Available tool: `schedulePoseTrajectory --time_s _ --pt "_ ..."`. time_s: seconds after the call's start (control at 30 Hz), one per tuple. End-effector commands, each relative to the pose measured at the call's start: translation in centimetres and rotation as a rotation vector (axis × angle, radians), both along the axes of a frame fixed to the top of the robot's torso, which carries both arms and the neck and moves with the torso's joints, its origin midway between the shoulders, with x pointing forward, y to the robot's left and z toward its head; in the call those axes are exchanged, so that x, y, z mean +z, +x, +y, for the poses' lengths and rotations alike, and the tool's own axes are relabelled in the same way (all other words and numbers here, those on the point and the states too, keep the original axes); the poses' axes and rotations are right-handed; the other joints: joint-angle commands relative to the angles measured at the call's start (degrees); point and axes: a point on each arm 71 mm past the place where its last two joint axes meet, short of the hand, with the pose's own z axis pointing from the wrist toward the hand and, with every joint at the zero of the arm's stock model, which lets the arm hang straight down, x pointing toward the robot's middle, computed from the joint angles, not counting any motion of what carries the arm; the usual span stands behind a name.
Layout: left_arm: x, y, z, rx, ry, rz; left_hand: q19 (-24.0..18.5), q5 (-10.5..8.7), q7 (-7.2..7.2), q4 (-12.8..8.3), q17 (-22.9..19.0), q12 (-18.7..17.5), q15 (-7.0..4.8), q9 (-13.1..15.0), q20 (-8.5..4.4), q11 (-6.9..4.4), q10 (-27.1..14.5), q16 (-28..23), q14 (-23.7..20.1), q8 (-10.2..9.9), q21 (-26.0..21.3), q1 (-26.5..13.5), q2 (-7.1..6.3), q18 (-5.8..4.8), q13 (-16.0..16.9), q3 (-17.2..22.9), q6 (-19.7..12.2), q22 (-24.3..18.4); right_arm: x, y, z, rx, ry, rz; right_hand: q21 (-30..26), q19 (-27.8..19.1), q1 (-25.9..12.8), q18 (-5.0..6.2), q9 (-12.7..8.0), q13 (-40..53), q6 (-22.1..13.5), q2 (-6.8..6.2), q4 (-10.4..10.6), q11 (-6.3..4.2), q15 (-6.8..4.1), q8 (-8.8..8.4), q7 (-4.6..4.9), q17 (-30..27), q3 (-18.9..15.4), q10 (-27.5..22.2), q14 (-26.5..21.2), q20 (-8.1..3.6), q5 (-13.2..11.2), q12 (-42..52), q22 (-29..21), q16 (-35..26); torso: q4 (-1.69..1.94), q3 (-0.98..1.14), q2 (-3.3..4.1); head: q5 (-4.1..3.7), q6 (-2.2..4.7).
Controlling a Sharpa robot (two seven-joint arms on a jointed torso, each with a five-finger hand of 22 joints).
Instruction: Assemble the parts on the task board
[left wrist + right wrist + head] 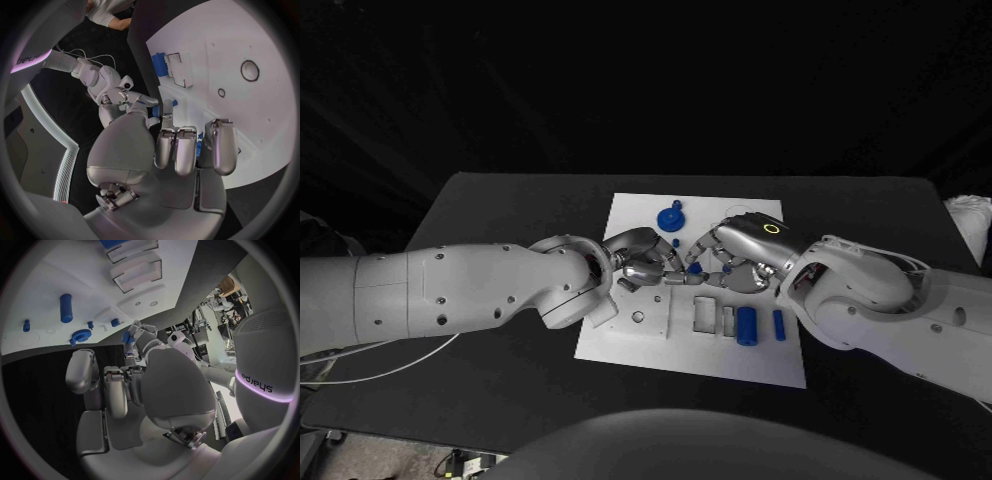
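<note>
The white task board (678, 345) lies in the middle of the black table. My left hand (639, 258) and right hand (740, 250) meet fingertip to fingertip above its middle, with a small blue part (692, 267) pinched between them. In the left wrist view the blue part (167, 107) sits between my left hand (181, 150) and the right hand (128, 97). The right wrist view shows the part (127, 339) just past my right hand (125, 385), at the left hand (144, 334). A blue gear (672, 216) stands at the board's far side.
A blue cylinder (747, 325) and a thinner blue pin (779, 324) lie near the board's right front, beside pale rectangular blocks (705, 313). A small blue peg (675, 242) stands behind the hands. Round holes (638, 317) mark the board's left part. Bare table surrounds the board.
</note>
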Motion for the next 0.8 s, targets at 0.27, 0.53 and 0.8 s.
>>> schedulePoseTrajectory --time_s 0.27,0.53,0.8 --pt "0.19 -0.01 -0.37 0.005 -0.042 -0.002 0.7 1.51 -0.07 -0.1 15.1 0.1 -0.32 0.5 -0.21 -0.24 6.1 0.1 6.0 1.1 -0.2 -0.6 2.65 0.51 15.1 -0.9 -0.9 12.7 -0.17 -0.05 0.16 0.012 -0.019 0.014 0.1 0.0 -0.3 0.28 0.1 7.9 0.3 0.13 0.0 0.39 0.38 0.20 -0.19 15.1 -0.3 0.9 5.9 0.30 0.3 0.1 8.8 0.2 0.00 0.00 0.02 -0.02 0.00" --pt "0.23 -0.03 -0.65 0.001 -0.055 -0.005 0.7 4.81 -0.27 -0.1 15.1 0.1 -0.42 0.9 -0.27 -0.38 6.1 0.1 6.0 1.9 -0.3 -0.2 5.70 0.52 15.1 -1.0 -1.3 12.7 -0.17 -0.09 0.23 0.014 -0.020 0.016 0.1 0.0 -0.3 0.28 0.1 7.9 0.3 0.13 0.0 0.39 0.38 0.20 -0.19 15.1 -0.3 0.9 5.9 0.30 0.3 0.1 8.8 0.2 0.00 0.01 0.02 0.05 0.00" --pt "0.15 -0.10 -0.82 -0.007 -0.059 -0.002 0.6 9.62 -0.55 -0.1 15.1 0.1 -0.64 1.0 -0.45 -0.64 6.1 0.1 6.0 2.3 -0.3 3.2 7.30 0.54 15.1 -0.1 -1.9 12.7 -0.15 -0.09 0.23 0.013 -0.017 0.013 0.1 0.0 -0.2 0.29 0.1 7.9 0.3 0.17 0.0 0.37 0.37 0.14 -0.18 15.1 -0.2 0.9 5.9 0.31 0.4 0.1 8.8 0.2 -0.01 0.00 0.01 -0.01 0.00"
